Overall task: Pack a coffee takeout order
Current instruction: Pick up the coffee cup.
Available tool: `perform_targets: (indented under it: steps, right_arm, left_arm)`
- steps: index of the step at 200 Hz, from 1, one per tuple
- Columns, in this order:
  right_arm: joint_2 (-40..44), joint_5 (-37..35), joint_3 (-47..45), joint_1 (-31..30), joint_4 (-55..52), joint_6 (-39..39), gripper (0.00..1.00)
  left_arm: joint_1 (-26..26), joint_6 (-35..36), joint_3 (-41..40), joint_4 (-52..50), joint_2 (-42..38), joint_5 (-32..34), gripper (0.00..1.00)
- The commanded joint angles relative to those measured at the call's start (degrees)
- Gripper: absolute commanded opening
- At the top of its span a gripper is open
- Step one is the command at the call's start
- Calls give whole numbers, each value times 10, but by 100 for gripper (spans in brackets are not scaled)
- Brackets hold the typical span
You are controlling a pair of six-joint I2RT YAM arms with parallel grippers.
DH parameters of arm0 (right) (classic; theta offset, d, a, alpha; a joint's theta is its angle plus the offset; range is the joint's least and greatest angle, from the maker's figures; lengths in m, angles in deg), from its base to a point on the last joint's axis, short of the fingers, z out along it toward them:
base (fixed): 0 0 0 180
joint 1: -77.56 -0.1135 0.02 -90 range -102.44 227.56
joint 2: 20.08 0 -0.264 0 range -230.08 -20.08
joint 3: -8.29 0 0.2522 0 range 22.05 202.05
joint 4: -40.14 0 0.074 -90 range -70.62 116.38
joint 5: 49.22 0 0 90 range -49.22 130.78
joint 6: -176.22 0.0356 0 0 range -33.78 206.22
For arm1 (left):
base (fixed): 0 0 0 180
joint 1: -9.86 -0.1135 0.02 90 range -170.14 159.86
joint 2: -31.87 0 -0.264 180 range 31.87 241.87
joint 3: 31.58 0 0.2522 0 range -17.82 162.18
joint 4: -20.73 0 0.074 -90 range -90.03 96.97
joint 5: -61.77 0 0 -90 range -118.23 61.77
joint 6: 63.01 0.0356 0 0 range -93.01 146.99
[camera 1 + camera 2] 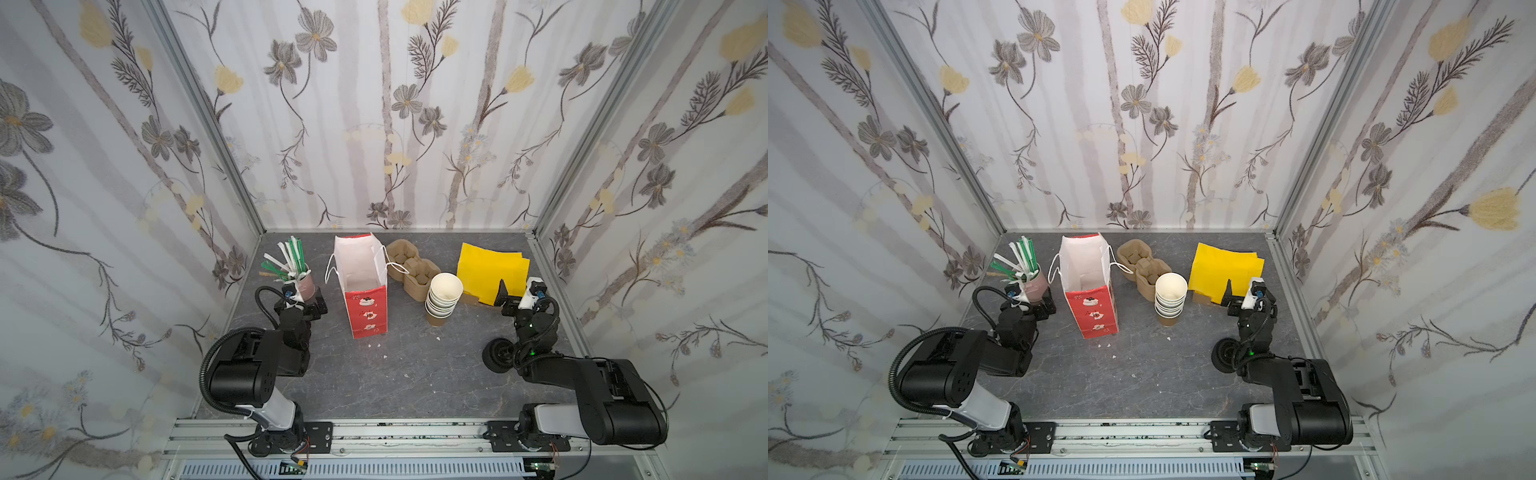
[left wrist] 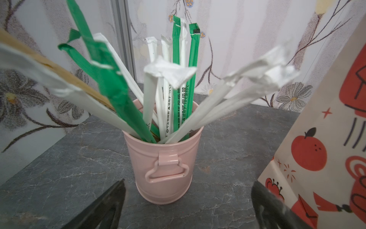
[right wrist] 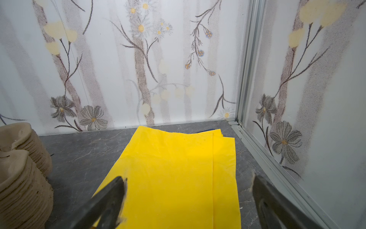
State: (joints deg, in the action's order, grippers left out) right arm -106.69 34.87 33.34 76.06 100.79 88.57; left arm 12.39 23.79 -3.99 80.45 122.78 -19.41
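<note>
Green and white wrapped straws [image 2: 193,59] stand in a pink bucket [image 2: 164,162] at the back left, seen in both top views [image 1: 296,253] [image 1: 1030,251]. My left gripper [image 2: 188,186] [image 1: 305,297] is open right in front of the bucket, its fingers apart on either side of the base and touching nothing. A stack of yellow napkins [image 3: 174,168] [image 1: 486,266] [image 1: 1221,266] lies flat at the back right. My right gripper [image 3: 188,184] [image 1: 515,293] hangs open over the napkins' near edge, nothing between its fingers.
A red and white paper bag [image 1: 365,307] [image 1: 1094,309] [image 2: 326,138] stands open beside the bucket. To its right lie stacked cardboard cup carriers [image 1: 409,262] [image 3: 19,168]. A stack of lidless cups [image 1: 444,295] stands mid-table. Black lids [image 1: 496,353] sit by the right arm.
</note>
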Motion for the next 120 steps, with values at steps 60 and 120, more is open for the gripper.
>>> perform_targets:
  steps: [60,120]
  right_arm:
    - [6,-30,-10,4,27,10,100]
    - [234,-121,-76,-5,-46,34,100]
  left_arm:
    - [-2,1,-1,30,-3,-10,100]
    - [-3,-9,-42,18,-108,15,100]
